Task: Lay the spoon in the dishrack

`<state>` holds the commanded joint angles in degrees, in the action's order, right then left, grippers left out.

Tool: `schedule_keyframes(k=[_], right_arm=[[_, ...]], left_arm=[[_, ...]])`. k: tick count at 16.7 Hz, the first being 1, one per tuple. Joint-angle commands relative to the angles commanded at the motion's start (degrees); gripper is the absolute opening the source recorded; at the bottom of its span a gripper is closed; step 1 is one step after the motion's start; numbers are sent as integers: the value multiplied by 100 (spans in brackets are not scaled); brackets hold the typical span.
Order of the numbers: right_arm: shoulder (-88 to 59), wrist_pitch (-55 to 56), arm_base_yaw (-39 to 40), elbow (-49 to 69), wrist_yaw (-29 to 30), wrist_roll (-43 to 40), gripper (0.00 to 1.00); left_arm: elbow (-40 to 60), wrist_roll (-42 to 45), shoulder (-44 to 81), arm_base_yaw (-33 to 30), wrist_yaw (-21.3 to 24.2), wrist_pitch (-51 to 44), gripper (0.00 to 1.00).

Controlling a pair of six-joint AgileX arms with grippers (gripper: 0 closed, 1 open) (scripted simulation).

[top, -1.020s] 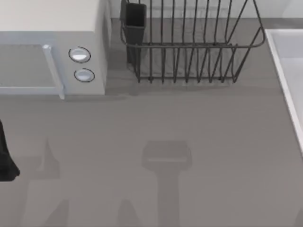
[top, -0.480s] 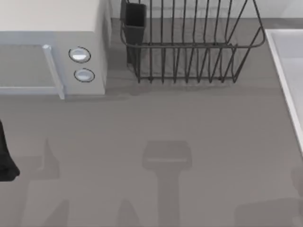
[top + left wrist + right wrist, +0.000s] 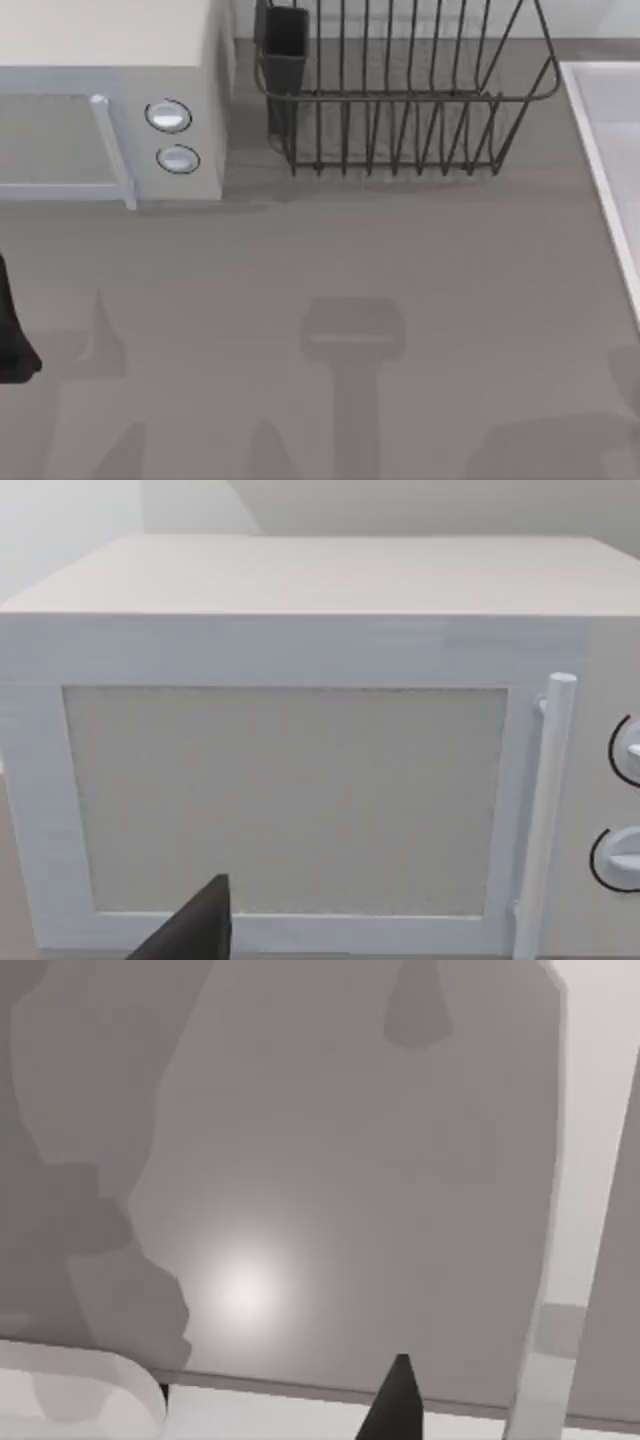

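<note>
The dark-grey wire dishrack (image 3: 400, 100) with thin upright bars and flared sides is standing at the far edge of the plain grey surface (image 3: 350, 250), right of centre, and its small dark rectangular cutlery cup (image 3: 285, 45) is hanging at its left end. Where the spoon is lying I cannot tell. Judging from the task alone, it is likely going to handle as a light, stiff, smooth and rather slippery thing lying low, so a pinch across the narrow handle near its middle is looking like the safest hold, with the bowl left free. The rack's bars are standing close together, so I am expecting the spoon to need lowering lengthwise from above, or it may be catching on a wire. The pale-grey box-shaped microwave (image 3: 110, 60) with two round knobs (image 3: 168, 116) and a white bar handle (image 3: 112, 150) is sitting just beside the rack's left end, crowding any approach from that side. A pale sunken basin (image 3: 610, 150) is running along the right edge. The left arm (image 3: 12, 335) is waiting at the left edge, and the left claw (image 3: 190, 930) is facing the microwave door. The right claw (image 3: 395, 1405) is hanging over bare grey surface. Whether either claw is open or closed I cannot tell
</note>
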<state>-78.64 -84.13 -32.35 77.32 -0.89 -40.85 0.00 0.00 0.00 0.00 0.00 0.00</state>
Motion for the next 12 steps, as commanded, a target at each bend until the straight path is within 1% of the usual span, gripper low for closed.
schedule_keyframes(k=[2, 5, 8, 12], right_arm=[[-58, 403, 415, 102, 325, 198, 0], [-192, 1277, 1441, 283, 1066, 653, 0], [-362, 2423, 2860, 426, 1992, 1261, 0], [-539, 4318, 5090, 514, 3350, 2241, 0]], left_arm=[[0, 0, 0, 0, 0, 0, 100], [0, 0, 0, 0, 0, 0, 100], [0, 0, 0, 0, 0, 0, 100], [0, 0, 0, 0, 0, 0, 100]])
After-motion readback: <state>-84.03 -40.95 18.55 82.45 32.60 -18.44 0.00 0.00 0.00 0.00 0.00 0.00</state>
